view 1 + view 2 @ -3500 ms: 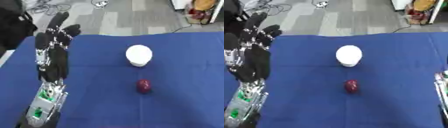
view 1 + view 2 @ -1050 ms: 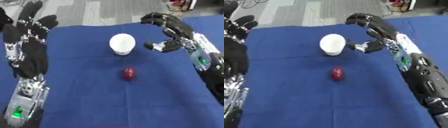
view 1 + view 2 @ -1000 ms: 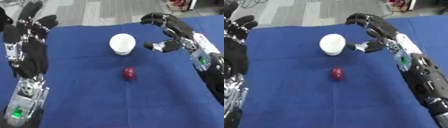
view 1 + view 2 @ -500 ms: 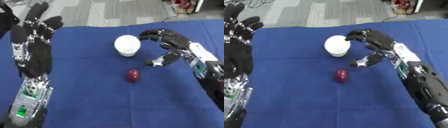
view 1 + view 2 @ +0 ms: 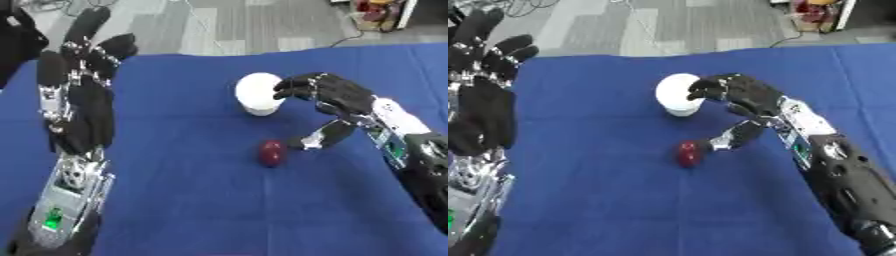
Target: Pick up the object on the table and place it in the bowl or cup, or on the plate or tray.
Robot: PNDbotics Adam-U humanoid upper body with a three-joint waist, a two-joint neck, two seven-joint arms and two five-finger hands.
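A small dark red object [image 5: 271,152] lies on the blue tablecloth, a little in front of a white cup [image 5: 257,94]. My right hand [image 5: 337,100] hovers just right of both, fingers curved over the cup's right side and thumb [image 5: 320,137] reaching down close to the red object's right. It holds nothing. My left hand [image 5: 77,90] is raised at the left, open with fingers pointing up, well away from the object.
The blue cloth [image 5: 219,210] covers the table; its far edge meets grey floor [image 5: 219,25] beyond. Cables and coloured clutter lie on the floor at the back.
My right hand has come in from the right and dropped toward the red object, its thumb now beside it. The view has shifted, too. The left hand stays raised.
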